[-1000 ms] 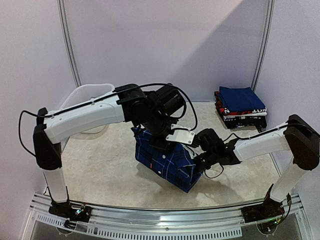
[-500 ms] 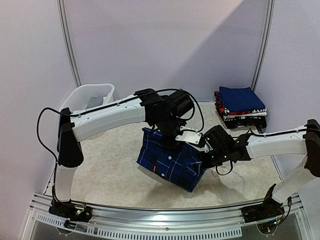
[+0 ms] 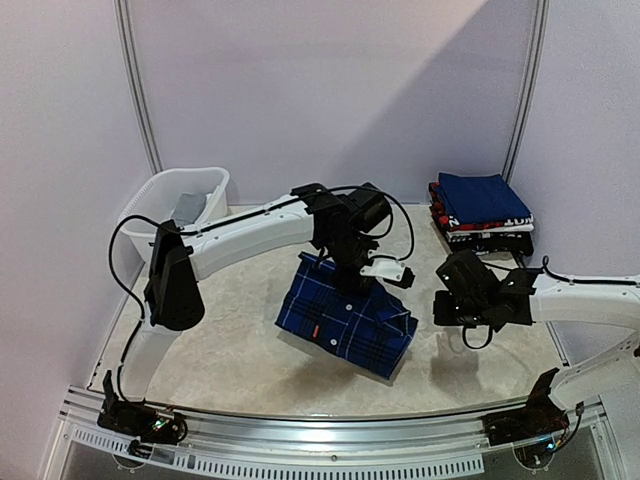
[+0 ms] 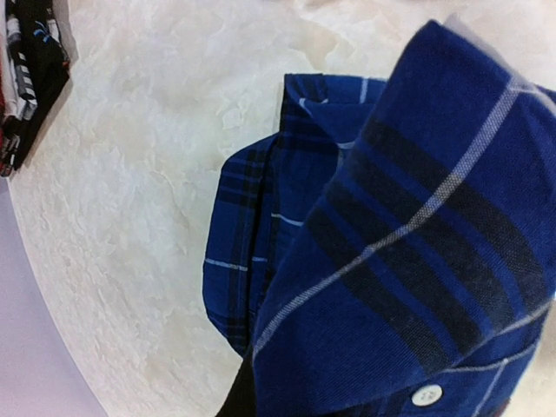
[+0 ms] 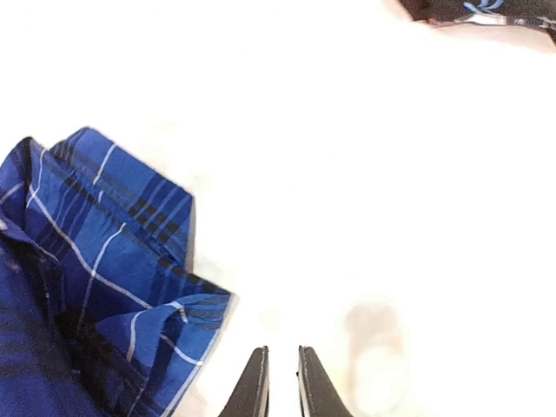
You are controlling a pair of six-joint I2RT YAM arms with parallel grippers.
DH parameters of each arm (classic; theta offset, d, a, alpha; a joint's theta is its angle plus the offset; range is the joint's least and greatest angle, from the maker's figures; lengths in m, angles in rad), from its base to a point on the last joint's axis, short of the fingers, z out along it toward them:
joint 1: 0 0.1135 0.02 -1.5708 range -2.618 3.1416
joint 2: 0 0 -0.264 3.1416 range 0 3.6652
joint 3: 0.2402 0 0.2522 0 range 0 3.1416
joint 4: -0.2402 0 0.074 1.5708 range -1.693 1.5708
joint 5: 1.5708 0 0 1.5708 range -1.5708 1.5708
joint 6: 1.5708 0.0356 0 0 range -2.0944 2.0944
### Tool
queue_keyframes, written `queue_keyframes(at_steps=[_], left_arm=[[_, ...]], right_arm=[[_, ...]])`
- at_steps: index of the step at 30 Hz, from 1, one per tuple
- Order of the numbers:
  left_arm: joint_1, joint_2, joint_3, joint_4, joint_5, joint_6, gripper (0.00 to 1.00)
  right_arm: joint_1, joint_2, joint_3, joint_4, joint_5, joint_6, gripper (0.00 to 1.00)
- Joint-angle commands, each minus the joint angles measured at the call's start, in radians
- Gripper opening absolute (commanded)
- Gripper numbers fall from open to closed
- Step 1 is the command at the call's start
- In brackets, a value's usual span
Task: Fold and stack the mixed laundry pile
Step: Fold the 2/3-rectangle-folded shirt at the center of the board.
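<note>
The dark blue plaid shirt (image 3: 340,320), folded small, hangs tilted just above the middle of the table. My left gripper (image 3: 346,272) is shut on the plaid shirt's top edge. In the left wrist view the plaid shirt (image 4: 417,217) fills much of the frame and hides the fingers. My right gripper (image 3: 441,302) hovers to the right of the shirt, apart from it. In the right wrist view the fingers of my right gripper (image 5: 282,351) stand slightly open with nothing between them, and the plaid shirt (image 5: 95,261) lies at the left. A grey garment (image 3: 190,207) lies in the basket.
A white plastic basket (image 3: 160,190) stands at the back left. A stack of folded clothes (image 3: 482,215) sits at the back right, also visible as a dark edge of the stack (image 4: 26,69) in the left wrist view. Pale walls close in the table.
The left arm has carried the shirt to the right and lower. My right gripper has let go of the shirt's right corner, parted its fingers slightly and drawn back to the right.
</note>
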Motion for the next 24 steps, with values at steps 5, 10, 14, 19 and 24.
queue_keyframes(at_steps=[5,10,14,19,24], left_arm=[[0.057,0.117,0.062,0.083,0.054,-0.007,0.00],[0.059,0.150,0.061,0.114,0.061,-0.016,0.00],[0.059,0.155,0.058,0.126,0.090,-0.020,0.00],[0.053,0.142,0.041,0.149,0.128,-0.012,0.00],[0.045,0.165,0.039,0.187,0.128,-0.002,0.03]], right_arm=[[-0.003,-0.099,-0.053,-0.031,0.084,0.039,0.15],[-0.003,-0.111,-0.057,-0.029,0.088,0.036,0.15],[-0.004,-0.110,-0.057,-0.024,0.087,0.038,0.15],[-0.003,-0.110,-0.057,-0.024,0.090,0.036,0.14],[-0.004,-0.120,-0.060,-0.021,0.089,0.039,0.14]])
